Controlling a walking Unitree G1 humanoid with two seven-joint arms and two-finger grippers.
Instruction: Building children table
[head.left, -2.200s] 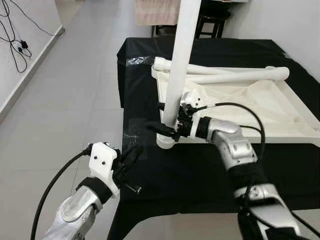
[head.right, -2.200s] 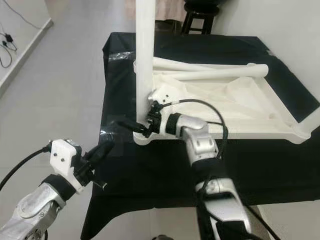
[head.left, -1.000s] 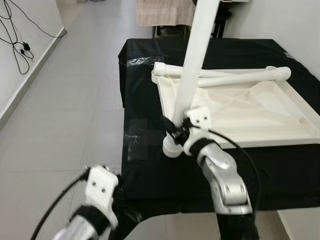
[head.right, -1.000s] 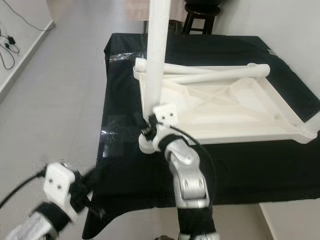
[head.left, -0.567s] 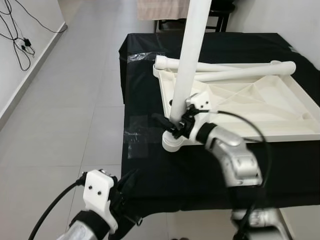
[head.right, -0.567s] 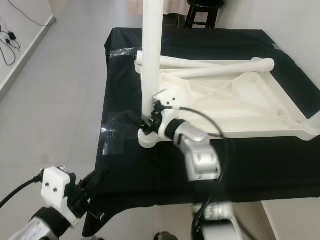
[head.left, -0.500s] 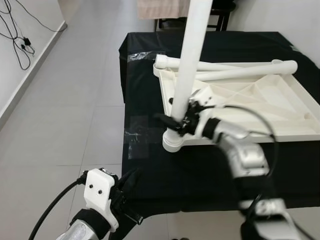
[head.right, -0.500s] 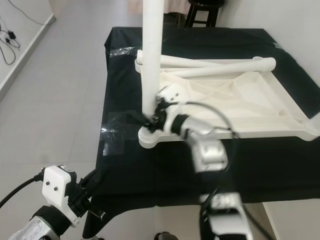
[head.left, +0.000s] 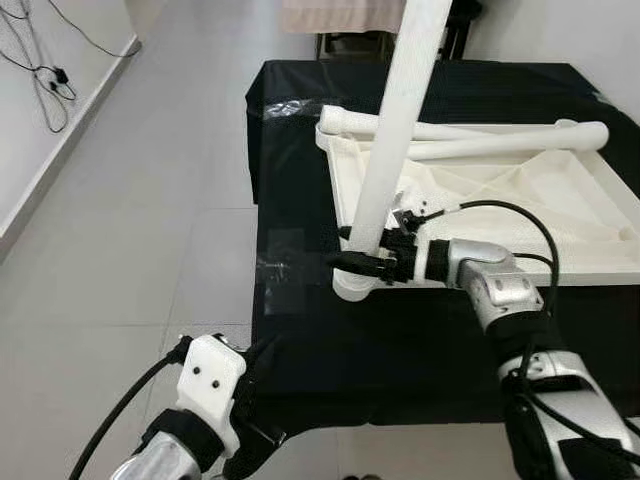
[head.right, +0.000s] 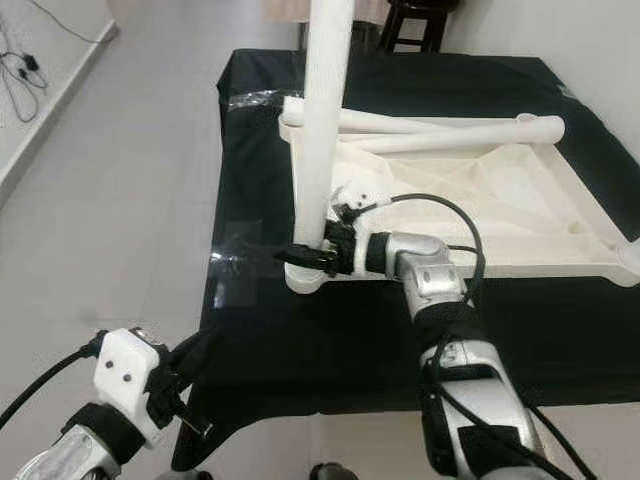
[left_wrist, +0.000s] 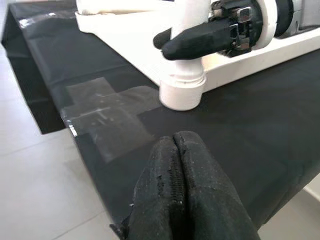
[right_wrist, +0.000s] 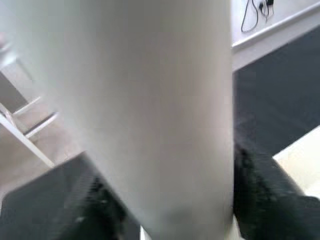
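My right gripper (head.left: 352, 258) is clamped around the base of the upright white leg (head.left: 400, 130), which stands in the corner socket (left_wrist: 182, 92) of the upturned white tabletop (head.left: 560, 210) on the black-draped table (head.left: 420, 340); right wrist view is blurred, so seating probably incomplete, can't confirm. Two more legs (head.right: 450, 130) lie across the tabletop's far edge. My left gripper (left_wrist: 178, 185), fingers pressed together, hovers at the table's near edge
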